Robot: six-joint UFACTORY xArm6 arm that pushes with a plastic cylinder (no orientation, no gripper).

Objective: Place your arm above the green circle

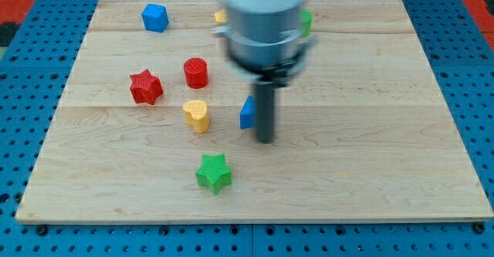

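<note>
Mostly hidden, the green block (307, 21) lies well above my tip (265, 140).

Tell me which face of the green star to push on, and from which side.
No gripping here: my tip only pushes. The green star lies flat, to the tip's lower left. Probably come from the view's right and press into a notch between two points, so it doesn't spin off.

Seven blocks show on the worktop (370, 172). Two are blue: a hexagon-like one (155, 17) and a partly hidden one (247, 113). Two are red: a star (145, 86) and a cylinder (196, 72). Two are green: a star (214, 172) and a mostly hidden piece (307, 21). One is a yellow heart (197, 115); a yellow sliver (221, 15) beside the arm may be an eighth.
</note>
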